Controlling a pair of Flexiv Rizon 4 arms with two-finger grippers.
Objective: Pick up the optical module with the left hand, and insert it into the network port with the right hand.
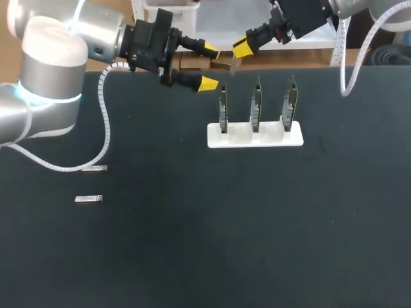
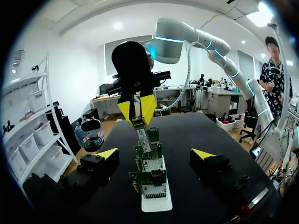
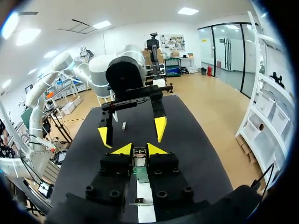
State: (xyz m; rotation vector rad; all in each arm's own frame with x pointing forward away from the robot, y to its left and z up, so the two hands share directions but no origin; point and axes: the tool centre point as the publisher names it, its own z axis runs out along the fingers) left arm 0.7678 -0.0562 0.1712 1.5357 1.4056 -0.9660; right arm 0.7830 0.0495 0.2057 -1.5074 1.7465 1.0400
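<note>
In the head view, a white rack (image 1: 255,136) with three upright boards (image 1: 255,106) stands on the black table (image 1: 257,224); two spare modules (image 1: 88,199) lie well apart at its left. In the left wrist view, our left jaws gape empty, the rack ahead. In the right wrist view, our right jaws clamp the module (image 3: 139,157) above a board.

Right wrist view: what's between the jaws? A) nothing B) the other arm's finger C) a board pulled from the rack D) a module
D: the right jaws are shut on a module, one yellow tip against each side of it, while the left jaws ahead stand open with nothing between them.
</note>
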